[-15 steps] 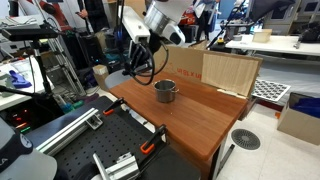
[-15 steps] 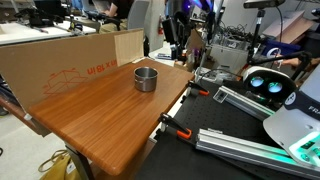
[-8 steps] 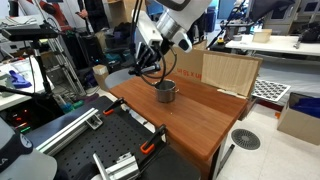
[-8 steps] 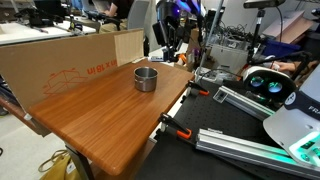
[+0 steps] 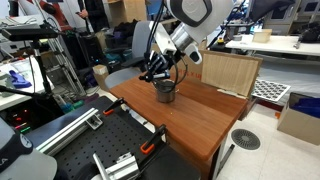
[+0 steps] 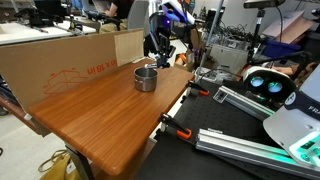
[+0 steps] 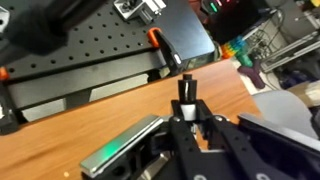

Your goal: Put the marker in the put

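The claw (image 5: pixel 160 72) is clamped on the black marker (image 7: pixel 186 92). In the wrist view the marker sits pinched between the fingers and pokes straight out past the tips, over the wooden table (image 5: pixel 200 115). In an exterior view the claw hangs just above the left rim of the small metal pot (image 5: pixel 165 91), with the cardboard box (image 5: pixel 228 72) off to the right. Compared to a second ago, the arm has swung over and dropped: it was higher and further from the pot, now it's right on top of it.
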